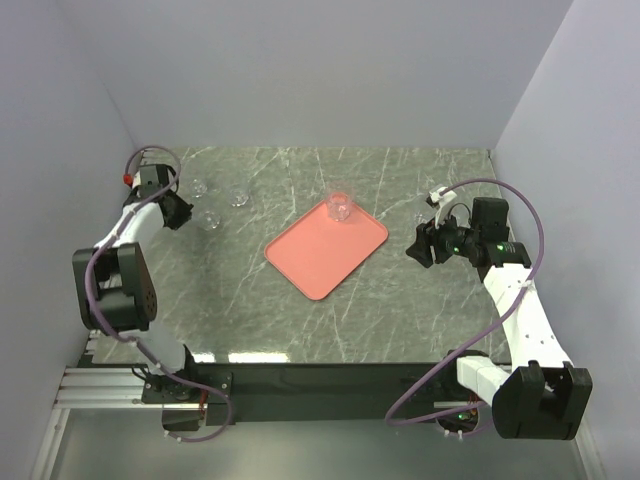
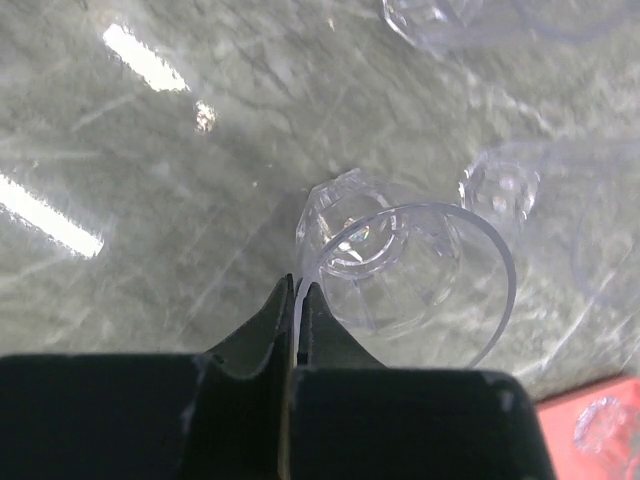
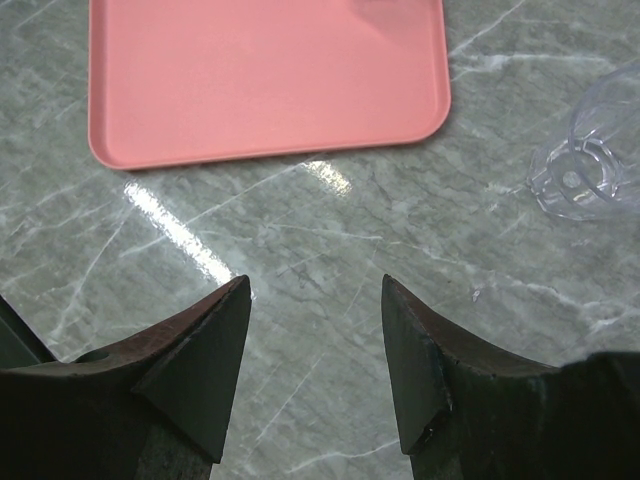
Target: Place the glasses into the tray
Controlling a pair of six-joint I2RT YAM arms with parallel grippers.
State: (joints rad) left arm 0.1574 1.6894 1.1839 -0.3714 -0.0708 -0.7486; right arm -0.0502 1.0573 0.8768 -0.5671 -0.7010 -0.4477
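Observation:
The salmon-pink tray (image 1: 318, 258) lies mid-table, with one clear glass (image 1: 340, 207) standing at its far corner. Three more glasses stand at the far left: two (image 1: 200, 187) (image 1: 238, 196) further back and one (image 1: 210, 220) at my left gripper (image 1: 186, 213). In the left wrist view that gripper (image 2: 298, 290) is shut on the rim wall of this glass (image 2: 410, 270); two others (image 2: 515, 190) (image 2: 430, 20) stand beyond it. My right gripper (image 3: 315, 290) is open and empty over bare table, near the tray's edge (image 3: 270, 90). A glass (image 3: 585, 165) stands beyond this gripper.
The marble table has white walls at the back and on both sides. The tray's corner (image 2: 560, 440) shows at the lower right of the left wrist view. The right-hand glass (image 1: 422, 217) stands between the tray and the right arm.

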